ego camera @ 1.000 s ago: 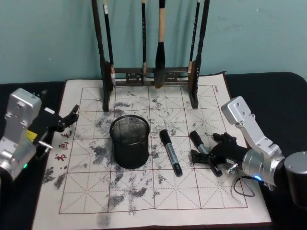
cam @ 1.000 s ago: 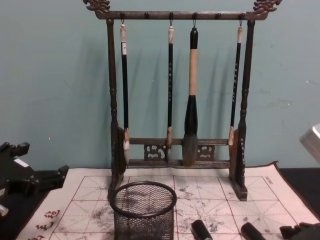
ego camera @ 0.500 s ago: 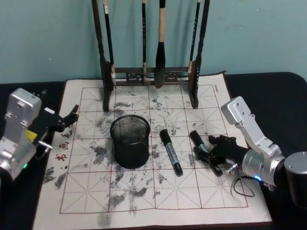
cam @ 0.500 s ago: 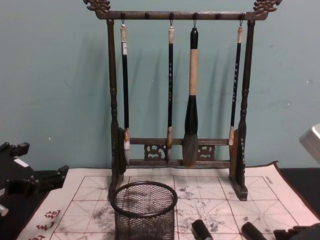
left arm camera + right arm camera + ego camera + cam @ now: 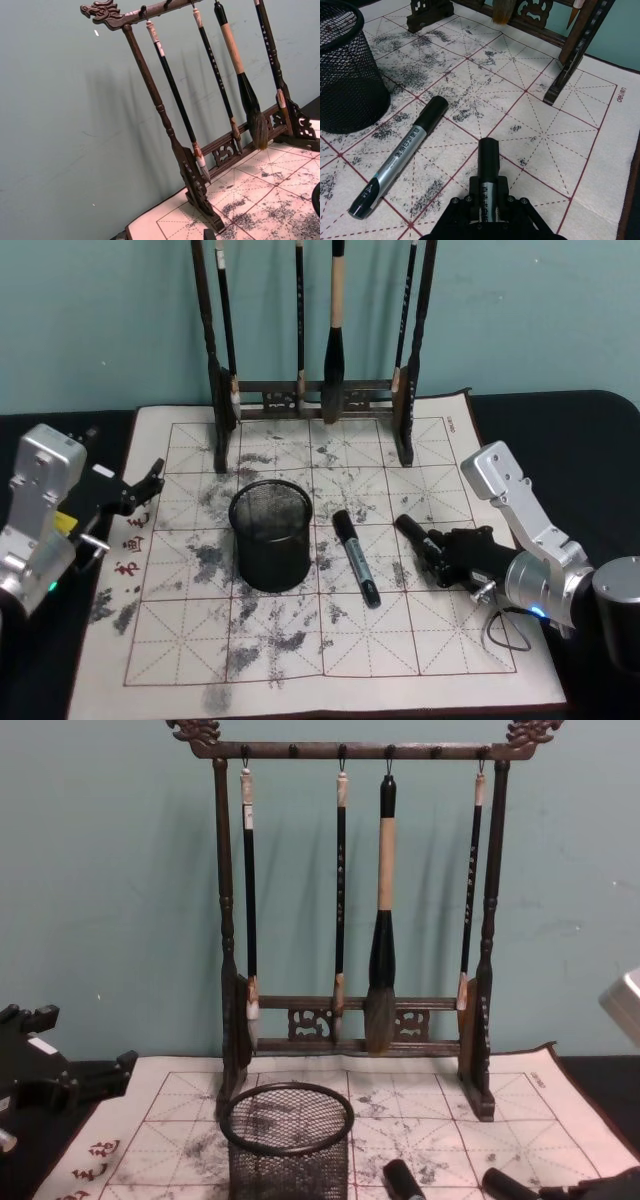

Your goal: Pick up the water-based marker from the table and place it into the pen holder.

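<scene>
The water-based marker point(image 5: 488, 160) is squeezed tight between the 2 fingers of the right gripper point(image 5: 487, 198) near the right edge of the mat point(image 5: 380, 640). Its long side is pointed straight out from the fingers, toward the far left. The pen holder point(image 5: 270, 535) is stood to the left, with a second marker point(image 5: 355, 558) laid flat between, so a lift and a carry leftward are likely needed, while the left gripper point(image 5: 135, 492) is parked, fingers apart, at the mat's left edge.
</scene>
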